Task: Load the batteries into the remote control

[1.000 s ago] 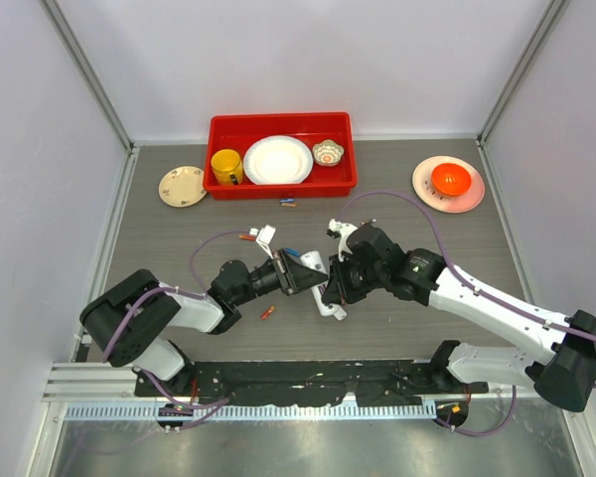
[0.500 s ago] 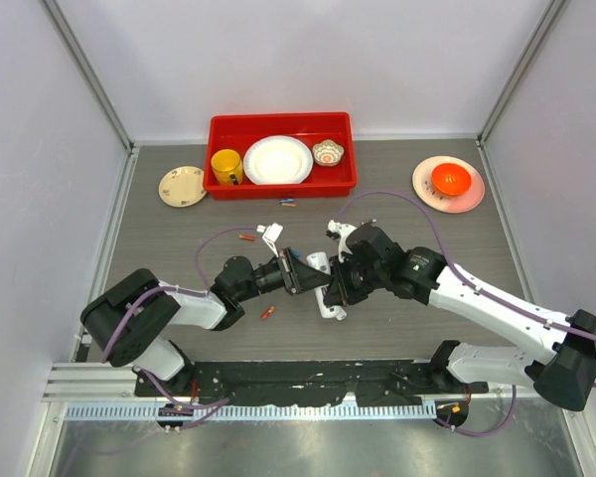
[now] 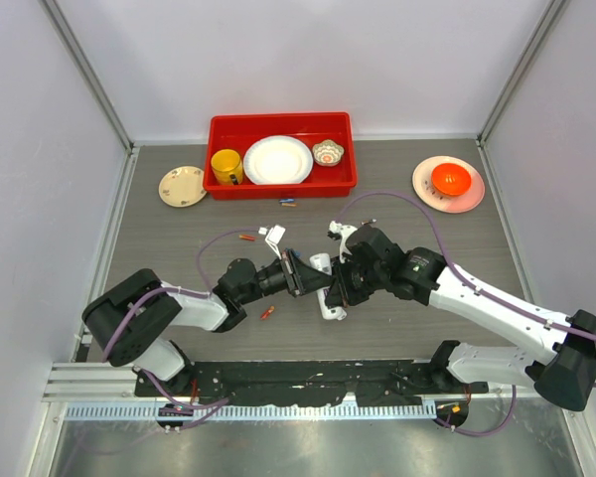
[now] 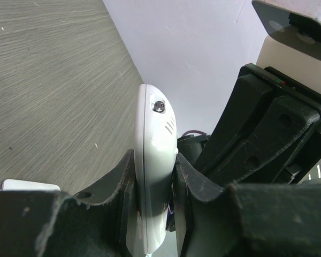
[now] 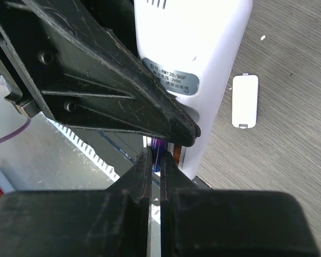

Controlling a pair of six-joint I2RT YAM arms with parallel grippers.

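Jaws of the left gripper (image 3: 306,277) are clamped on the remote control (image 4: 154,160), which is held at the middle of the table (image 3: 179,229). Its white body is squeezed between the two black fingers (image 4: 113,187). Close against the remote from the right sits the right gripper (image 5: 156,160), with its fingers drawn together. A purple battery (image 5: 159,144) is seen right at their tips, with an orange one (image 5: 176,153) beside it, but whether either is pinched cannot be told. These two and the remote's label (image 5: 170,81) are shown only by the right wrist view. Loose batteries (image 3: 267,312) lying on the table are shown only from overhead. A small white flat piece (image 5: 244,100) lies on the table beside the remote.
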